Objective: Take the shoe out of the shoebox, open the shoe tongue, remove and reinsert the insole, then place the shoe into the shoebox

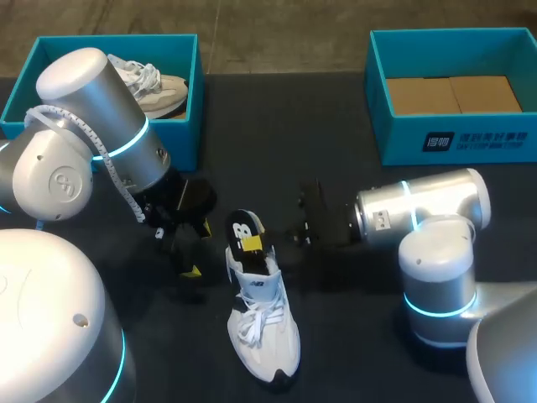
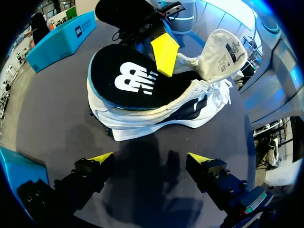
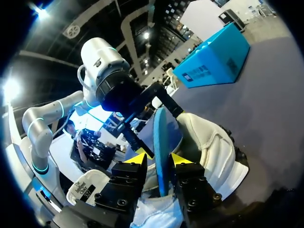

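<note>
White cloth and soft foam make up the shoe [image 1: 262, 336], so I think it is light and will squash if it is squeezed hard. The heel and the sole look like the firm parts, and I think those are the best places to grab it. The shoe sits on the dark table [image 1: 361, 319] between the two arms, not in any box. Its long way runs from the far side of the table to the near side, tipped just a bit. The toe points at the robot and the heel points away. The laces [image 1: 252, 323] are loose and the tongue [image 2: 223, 47] is pulled up and back. The insole [image 1: 242, 230] is black on top with a blue edge, and it pokes out over the heel end. It looks thin and floppy, so a pinch on its edge should hold it, but it may bend when it is pushed in. The right gripper [image 3: 159, 159] is pinching that insole, one yellow tip on each side. The left gripper [image 2: 151, 159] is spread wide, low by the table beside the shoe, and holds nothing. The left shoebox [image 1: 180, 109] has a second shoe [image 1: 155, 88] in it. The right shoebox [image 1: 403, 138] is well apart from the shoe, at the far right.
</note>
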`<state>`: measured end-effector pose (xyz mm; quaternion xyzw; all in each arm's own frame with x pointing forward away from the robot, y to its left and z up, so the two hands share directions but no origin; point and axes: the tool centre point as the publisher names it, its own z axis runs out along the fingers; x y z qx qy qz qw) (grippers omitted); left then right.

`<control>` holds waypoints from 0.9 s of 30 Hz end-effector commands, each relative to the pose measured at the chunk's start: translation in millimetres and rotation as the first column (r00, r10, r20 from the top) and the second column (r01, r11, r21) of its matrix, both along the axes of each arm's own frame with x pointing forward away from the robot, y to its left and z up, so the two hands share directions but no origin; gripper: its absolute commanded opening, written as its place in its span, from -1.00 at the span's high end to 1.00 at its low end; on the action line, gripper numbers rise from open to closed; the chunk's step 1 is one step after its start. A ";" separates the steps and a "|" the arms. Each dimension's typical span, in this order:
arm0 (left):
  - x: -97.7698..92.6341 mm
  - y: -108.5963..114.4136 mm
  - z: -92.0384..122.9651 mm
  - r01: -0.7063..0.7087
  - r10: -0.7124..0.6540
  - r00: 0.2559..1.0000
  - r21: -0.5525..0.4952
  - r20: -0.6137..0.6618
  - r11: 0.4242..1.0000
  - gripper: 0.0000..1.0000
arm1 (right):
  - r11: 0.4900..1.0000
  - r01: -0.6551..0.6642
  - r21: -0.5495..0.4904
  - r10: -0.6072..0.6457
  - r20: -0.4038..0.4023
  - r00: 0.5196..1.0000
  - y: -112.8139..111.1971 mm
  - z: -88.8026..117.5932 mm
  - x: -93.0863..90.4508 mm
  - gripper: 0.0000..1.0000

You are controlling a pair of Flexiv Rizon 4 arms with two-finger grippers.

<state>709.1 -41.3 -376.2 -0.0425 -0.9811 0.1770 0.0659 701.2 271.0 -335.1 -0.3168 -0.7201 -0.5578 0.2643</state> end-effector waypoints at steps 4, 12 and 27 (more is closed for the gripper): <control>-1.1 0.0 0.0 -0.001 0.001 1.000 0.001 0.002 1.000 -1.00 | 0.999 -0.031 -0.019 0.031 0.001 1.000 10.3 3.9 9.5 0.51; -1.1 0.0 0.0 -0.001 0.001 1.000 0.001 0.002 1.000 -1.00 | 0.999 -0.032 -0.021 0.032 -0.010 0.999 8.8 0.6 12.0 1.00; -1.1 0.0 0.0 -0.001 0.001 1.000 0.001 0.002 1.000 -1.00 | 0.999 0.005 -0.033 -0.008 -0.069 0.998 -6.7 -18.0 -4.4 1.00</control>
